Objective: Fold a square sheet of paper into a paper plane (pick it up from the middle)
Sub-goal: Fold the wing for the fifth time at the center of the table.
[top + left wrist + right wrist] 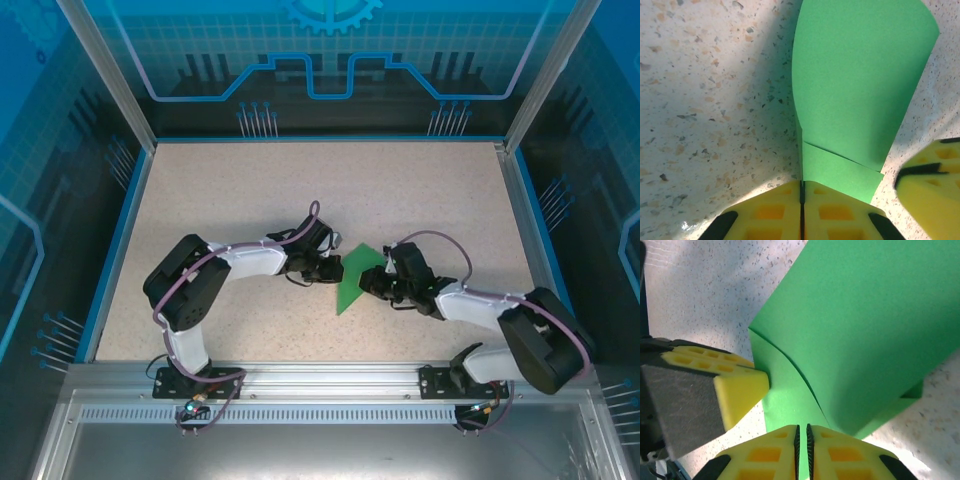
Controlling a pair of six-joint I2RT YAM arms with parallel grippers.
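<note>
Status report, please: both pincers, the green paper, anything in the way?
Left pincer shut on green paper. Right pincer still part open at it. Paper partly folded, bowed between them. No obstacle seen on table.

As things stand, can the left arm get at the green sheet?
Probably yes: the left gripper is shut on the near edge of the green sheet; the right gripper is still part open beside it, not blocking.

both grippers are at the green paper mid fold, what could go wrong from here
The left gripper is shut on the green paper, the right gripper still part open close by: once both grip it, pulling in different directions might tear it. The top layer bows up uncreased and the layer edges sit offset, so pressing down now may set a crooked fold.
</note>
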